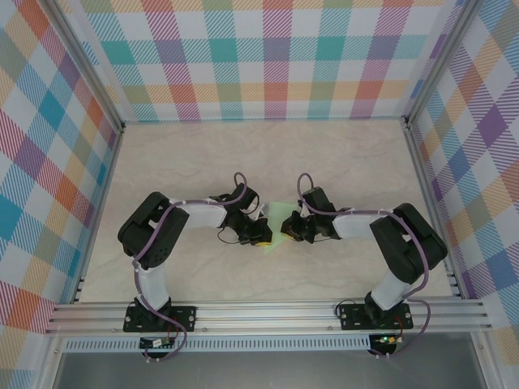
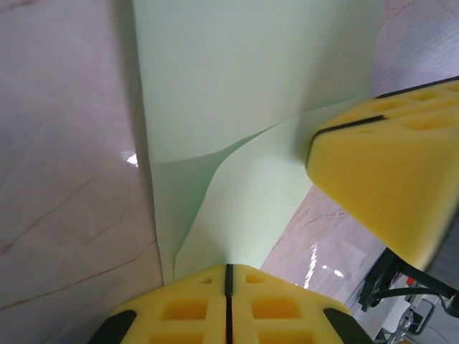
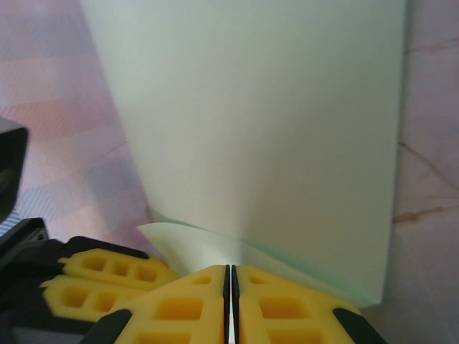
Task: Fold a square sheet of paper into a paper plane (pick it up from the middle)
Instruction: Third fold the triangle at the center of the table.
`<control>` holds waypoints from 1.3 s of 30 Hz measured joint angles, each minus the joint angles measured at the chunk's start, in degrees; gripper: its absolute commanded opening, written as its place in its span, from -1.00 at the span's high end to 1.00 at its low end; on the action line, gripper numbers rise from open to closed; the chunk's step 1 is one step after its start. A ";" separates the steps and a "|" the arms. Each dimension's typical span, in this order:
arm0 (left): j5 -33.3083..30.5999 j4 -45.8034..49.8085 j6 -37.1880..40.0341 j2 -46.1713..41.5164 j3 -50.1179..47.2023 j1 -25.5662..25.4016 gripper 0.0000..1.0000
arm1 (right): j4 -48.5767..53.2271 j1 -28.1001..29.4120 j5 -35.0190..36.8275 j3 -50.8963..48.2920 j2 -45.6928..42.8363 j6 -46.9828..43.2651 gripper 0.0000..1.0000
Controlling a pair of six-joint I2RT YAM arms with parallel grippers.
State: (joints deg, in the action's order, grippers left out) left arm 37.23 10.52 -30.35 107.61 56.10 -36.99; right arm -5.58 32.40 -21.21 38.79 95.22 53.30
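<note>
The square sheet of paper [image 1: 280,213], thin and pale green, sits mid-table between my two grippers. The left wrist view shows the sheet [image 2: 244,86] bent over on itself, a curved flap running down into my left gripper [image 2: 229,269], whose yellow pads are shut on its edge. My right gripper [image 3: 230,269] is slightly open at the sheet [image 3: 265,115], with a small curled flap just above its pads. In the top view the left gripper [image 1: 263,237] and the right gripper [image 1: 287,230] stand close together at the sheet's near edge. A right fingertip [image 2: 391,172] shows beside the paper.
The pale marble-patterned tabletop [image 1: 243,154] stretches bare behind the grippers. Checked walls [image 1: 268,57] close the back and both sides. An aluminium rail [image 1: 268,312] runs along the near edge. Both arms' elbows [image 1: 150,227] [image 1: 409,235] jut outwards.
</note>
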 measured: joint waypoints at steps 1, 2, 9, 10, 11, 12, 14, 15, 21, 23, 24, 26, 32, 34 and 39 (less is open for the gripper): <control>0.00 0.04 0.15 0.00 0.02 0.00 0.86 | -0.17 -0.11 0.26 -0.22 0.22 0.00 0.76; 0.00 0.07 0.17 0.00 0.04 0.00 0.87 | -0.48 -0.24 0.33 -0.42 0.24 0.00 0.76; -0.02 0.28 0.70 0.00 0.11 0.00 0.89 | -2.91 -2.51 -0.46 -1.68 0.22 -0.04 0.76; 0.00 0.31 0.87 0.00 0.11 0.00 0.89 | -3.45 -2.91 -0.68 -1.97 0.22 -0.04 0.75; 0.00 0.31 1.03 0.00 0.11 0.00 0.90 | -4.00 -3.39 -1.07 -2.29 0.22 -0.04 0.75; 0.00 0.31 1.14 0.00 0.11 0.00 0.89 | -4.48 -3.85 -1.44 -2.56 0.22 -0.02 0.75; -0.02 0.33 1.27 0.02 0.11 0.00 0.90 | -5.03 -4.68 -1.92 -2.89 0.24 -0.07 0.75; -0.02 0.33 1.29 0.02 0.11 0.00 0.90 | -5.27 -5.16 -2.10 -3.04 0.22 -0.11 0.75; 0.00 0.33 1.44 0.00 0.11 0.00 0.90 | -5.88 -7.32 -2.47 -3.34 0.20 -0.76 0.73; 0.00 0.33 1.44 0.00 0.11 0.00 0.90 | -6.32 -8.07 -2.56 -3.58 0.09 -1.14 0.72; 0.00 0.31 1.44 0.00 0.11 0.00 0.89 | -6.40 -8.41 -2.43 -3.67 -0.02 -1.36 0.72; 0.02 0.31 1.46 0.00 0.11 0.00 0.89 | -6.40 -9.03 -2.21 -3.82 -0.26 -1.70 0.71; 0.00 0.31 1.42 -0.11 0.11 0.00 0.84 | -5.70 -9.92 -0.66 -4.20 -2.25 -2.91 0.65; -0.20 0.50 1.40 -0.35 0.09 0.02 0.81 | -5.01 -9.97 -0.48 -4.42 -3.76 -3.21 0.62; -2.25 2.01 1.25 -2.69 0.09 0.02 0.74 | -3.34 -9.97 -0.98 -4.52 -8.22 -3.54 0.48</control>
State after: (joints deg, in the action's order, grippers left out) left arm 34.98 12.53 -29.10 104.92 56.18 -36.97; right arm -8.93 22.44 -22.20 34.26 87.00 49.76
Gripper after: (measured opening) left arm 0.117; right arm 0.244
